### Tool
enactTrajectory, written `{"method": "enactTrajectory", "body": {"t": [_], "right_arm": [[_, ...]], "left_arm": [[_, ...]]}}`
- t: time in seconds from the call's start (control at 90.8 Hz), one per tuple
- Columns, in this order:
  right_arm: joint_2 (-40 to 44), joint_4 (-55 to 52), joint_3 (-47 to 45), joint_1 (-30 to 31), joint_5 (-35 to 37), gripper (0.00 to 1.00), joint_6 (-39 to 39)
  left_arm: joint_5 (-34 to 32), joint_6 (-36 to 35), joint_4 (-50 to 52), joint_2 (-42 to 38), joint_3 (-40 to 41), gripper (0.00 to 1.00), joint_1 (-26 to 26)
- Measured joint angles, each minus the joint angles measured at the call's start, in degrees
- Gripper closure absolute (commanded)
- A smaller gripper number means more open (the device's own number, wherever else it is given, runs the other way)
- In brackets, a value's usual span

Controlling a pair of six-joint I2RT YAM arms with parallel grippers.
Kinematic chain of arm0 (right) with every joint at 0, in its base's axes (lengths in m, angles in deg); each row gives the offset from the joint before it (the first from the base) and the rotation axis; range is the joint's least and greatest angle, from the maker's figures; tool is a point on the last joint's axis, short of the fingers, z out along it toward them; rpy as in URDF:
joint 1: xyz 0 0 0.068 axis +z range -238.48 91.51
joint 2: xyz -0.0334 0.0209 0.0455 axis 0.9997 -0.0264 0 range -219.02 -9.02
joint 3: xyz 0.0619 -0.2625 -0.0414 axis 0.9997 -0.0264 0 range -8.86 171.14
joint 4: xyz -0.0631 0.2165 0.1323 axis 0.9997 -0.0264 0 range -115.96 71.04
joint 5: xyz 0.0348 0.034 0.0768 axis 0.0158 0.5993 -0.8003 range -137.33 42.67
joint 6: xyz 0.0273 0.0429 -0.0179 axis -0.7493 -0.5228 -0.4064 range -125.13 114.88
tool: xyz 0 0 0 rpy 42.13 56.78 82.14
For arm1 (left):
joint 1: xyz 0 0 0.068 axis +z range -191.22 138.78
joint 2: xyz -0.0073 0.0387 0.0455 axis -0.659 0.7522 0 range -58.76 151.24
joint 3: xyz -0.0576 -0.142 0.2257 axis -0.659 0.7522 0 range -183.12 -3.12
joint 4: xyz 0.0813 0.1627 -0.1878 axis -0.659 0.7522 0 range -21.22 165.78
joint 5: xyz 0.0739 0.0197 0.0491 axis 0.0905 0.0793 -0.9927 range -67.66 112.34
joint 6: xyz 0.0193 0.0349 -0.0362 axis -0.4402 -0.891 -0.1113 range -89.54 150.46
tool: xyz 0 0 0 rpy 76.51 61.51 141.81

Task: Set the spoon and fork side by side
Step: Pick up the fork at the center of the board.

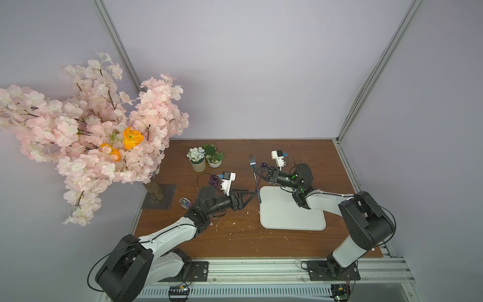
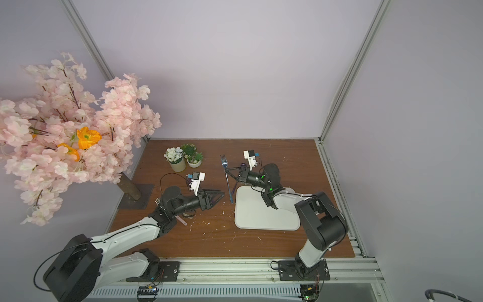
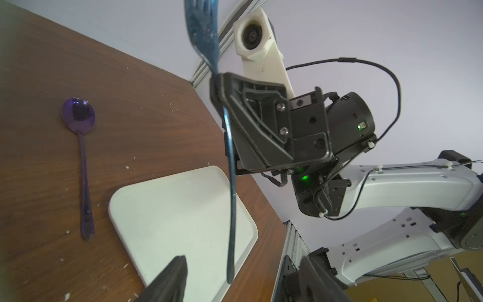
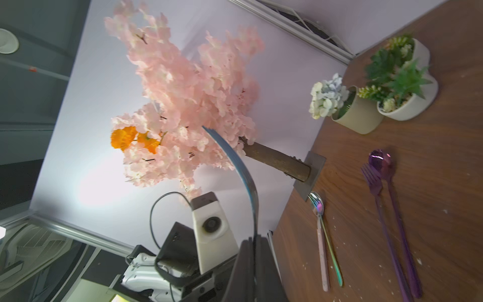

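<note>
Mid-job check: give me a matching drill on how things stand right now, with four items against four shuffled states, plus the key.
Items
1. blue fork
2. left gripper
3. white tray
4. lone purple spoon

States
A. lying on the table beside the tray
B. open, next to the fork's handle
C. clamped in the right gripper, off the table
D. flat, partly beneath the right arm

Pairs: 1-C, 2-B, 3-D, 4-A
</note>
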Motion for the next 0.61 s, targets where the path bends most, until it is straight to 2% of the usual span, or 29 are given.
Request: {"method": "enactTrajectory", "body": {"t": [0.143,0.308,0.407,0.495,0.606], "right_arm": [[1.31,4.24,-0.13,0.0,-0.7,1.0,-3.06],[1.64,6.12,-0.55,0.0,-0.9,1.0,-4.87],[1.64,6.58,-0.55,0.0,-0.92,1.0,-5.81],[1.7,7.08,-0.55,0.0,-1.05,1.0,-6.45],[2.14,6.12,-0.55,0.02,-1.11,1.0,-6.62]], "left_arm": [[2.67,1.29,-3.58,3.72,-2.25,0.36,-0.55],[4.35,1.66,-6.23,5.07,-4.83,0.53,-2.56],[4.52,1.84,-7.3,5.92,-5.42,0.72,-2.93],[4.15,2.21,-7.5,6.56,-5.38,0.98,-2.95],[3.54,1.88,-7.8,6.4,-5.31,1.0,-2.95]]}}
